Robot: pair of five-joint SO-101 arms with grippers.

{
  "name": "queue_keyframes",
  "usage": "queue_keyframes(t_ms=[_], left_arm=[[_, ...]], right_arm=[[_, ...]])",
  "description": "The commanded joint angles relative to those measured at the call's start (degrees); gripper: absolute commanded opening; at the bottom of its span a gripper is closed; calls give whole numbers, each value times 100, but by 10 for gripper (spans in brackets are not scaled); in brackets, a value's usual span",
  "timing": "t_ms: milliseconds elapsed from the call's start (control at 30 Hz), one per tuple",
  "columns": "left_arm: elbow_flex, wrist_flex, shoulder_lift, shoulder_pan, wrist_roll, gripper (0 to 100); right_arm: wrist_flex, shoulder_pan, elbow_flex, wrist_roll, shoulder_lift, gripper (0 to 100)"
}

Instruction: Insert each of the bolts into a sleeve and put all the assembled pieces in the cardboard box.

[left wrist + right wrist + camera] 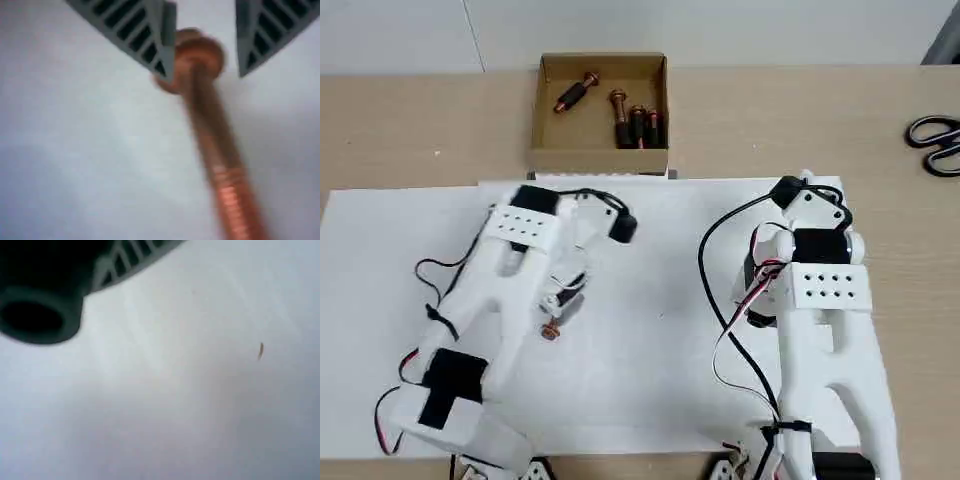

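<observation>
My left fingers (145, 35) stand wide on either side of the head of a copper bolt (215, 150), one of them touching it. The bolt lies flat on the white sheet (650, 330). My right fingers (130, 260) hold a black sleeve (37, 315) above the sheet. On the counter (420, 120) beyond, the cardboard box (535, 110) contains assembled pieces (635, 125).

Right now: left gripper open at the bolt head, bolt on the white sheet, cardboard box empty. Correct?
The cardboard box is not empty: the high view shows several assembled pieces in it. Rest holds: left gripper open at the head of the bolt, bolt on the white sheet.
</observation>
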Motion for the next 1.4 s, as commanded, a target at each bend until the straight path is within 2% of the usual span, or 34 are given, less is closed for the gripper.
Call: queue_keyframes(t_ms=[0,267,500,900,1033,1233,1367], left_arm=[[-180,-35,-26,-220,-132,100],[-180,-97,-18,88,-132,113],[-119,-149,-18,44,-105,112],[813,-1073,-18,53,-105,103],[910,-1029,-18,88,-105,6],[831,-651,-79,88,-114,5],[295,-193,-88,88,-114,5]], right_arm=[[-57,4,-44,44,-207,4],[-66,-277,-44,9,-207,4],[-66,-409,-44,0,-207,4],[-40,-391,-44,9,-207,4],[-66,-391,-53,18,-207,4],[-286,-400,-53,26,-207,4],[-312,-391,-53,26,-207,4]])
